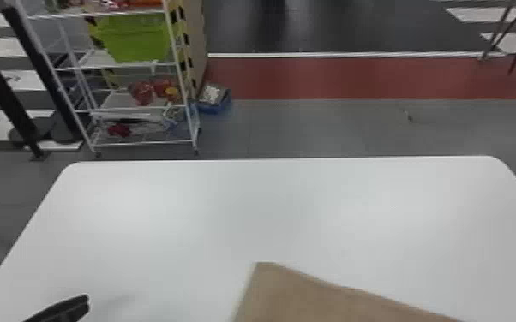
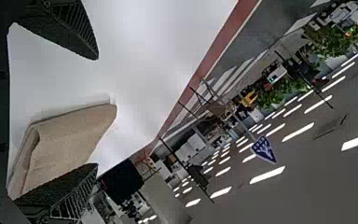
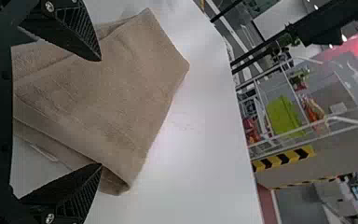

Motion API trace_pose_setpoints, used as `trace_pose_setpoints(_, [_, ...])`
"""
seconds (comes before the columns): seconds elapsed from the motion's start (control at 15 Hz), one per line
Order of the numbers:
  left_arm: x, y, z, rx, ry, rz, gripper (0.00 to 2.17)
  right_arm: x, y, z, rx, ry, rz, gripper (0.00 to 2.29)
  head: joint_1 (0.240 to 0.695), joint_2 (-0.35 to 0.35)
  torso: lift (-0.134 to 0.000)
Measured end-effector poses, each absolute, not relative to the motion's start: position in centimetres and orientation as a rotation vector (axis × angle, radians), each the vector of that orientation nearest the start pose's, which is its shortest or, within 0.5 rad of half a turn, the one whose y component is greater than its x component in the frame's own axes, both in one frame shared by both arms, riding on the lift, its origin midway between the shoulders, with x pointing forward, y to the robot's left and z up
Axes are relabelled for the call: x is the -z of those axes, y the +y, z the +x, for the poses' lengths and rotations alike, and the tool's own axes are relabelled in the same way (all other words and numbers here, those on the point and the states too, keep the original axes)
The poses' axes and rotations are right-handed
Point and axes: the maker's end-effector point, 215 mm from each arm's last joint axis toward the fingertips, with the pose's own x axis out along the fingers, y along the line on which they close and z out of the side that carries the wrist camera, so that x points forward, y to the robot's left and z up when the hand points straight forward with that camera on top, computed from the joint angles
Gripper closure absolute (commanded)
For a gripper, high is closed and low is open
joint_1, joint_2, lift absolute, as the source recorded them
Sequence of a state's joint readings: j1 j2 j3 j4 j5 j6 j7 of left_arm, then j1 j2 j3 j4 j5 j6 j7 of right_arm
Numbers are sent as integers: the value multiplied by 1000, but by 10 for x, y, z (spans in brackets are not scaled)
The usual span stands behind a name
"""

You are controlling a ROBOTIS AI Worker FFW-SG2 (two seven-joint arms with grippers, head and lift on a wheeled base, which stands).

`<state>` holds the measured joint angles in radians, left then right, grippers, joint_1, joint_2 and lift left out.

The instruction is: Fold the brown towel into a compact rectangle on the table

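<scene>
Brown towel on white table

Lies in layered folds, right of centre at head view's bottom edge. To its left, left gripper, fingers parted. Close to it, right gripper, fingers likewise spread.

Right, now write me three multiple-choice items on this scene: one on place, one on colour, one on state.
1. Where in the head view is the brown cloth towel?
A) Top left
B) Bottom, mostly right of centre
C) Top right

2. What colour is the smooth, round-cornered table?
A) Black
B) Green
C) White

3. How is the right gripper?
A) Open
B) Shut on nothing
C) Clamped on the towel

1 B: the towel runs off the bottom edge there.
2 C: its bare top is white.
3 A: a wide gap parts its fingertips.
</scene>
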<state>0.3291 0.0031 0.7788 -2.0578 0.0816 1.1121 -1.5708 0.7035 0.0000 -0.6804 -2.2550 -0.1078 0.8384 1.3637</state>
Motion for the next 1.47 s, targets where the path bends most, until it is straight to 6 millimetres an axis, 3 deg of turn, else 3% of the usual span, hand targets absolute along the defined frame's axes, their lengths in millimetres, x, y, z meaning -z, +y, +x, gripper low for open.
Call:
trace_pose_setpoints(0.27, [371, 306, 305, 742, 494, -753, 63, 400, -277, 202, -651, 742, 628, 167, 695, 71, -122])
trace_pose_setpoints(0.4, [372, 305, 306, 745, 494, -760, 63, 404, -279, 195, -616, 787, 683, 218, 695, 68, -122])
trace_pose_setpoints(0.53, [376, 305, 307, 744, 496, -769, 63, 407, -288, 192, -566, 817, 726, 218, 695, 57, -122])
trace_pose_setpoints(0.8, [379, 305, 310, 748, 489, -762, 63, 412, -327, 196, -430, 839, 729, 218, 695, -43, -122])
trace_pose_setpoints(0.93, [379, 305, 311, 752, 486, -758, 63, 416, -332, 198, -409, 847, 725, 235, 695, -65, -122])
trace_pose_setpoints(1.47, [383, 310, 310, 741, 479, -763, 63, 446, -303, 201, -429, 953, 685, 404, 695, 11, -122])
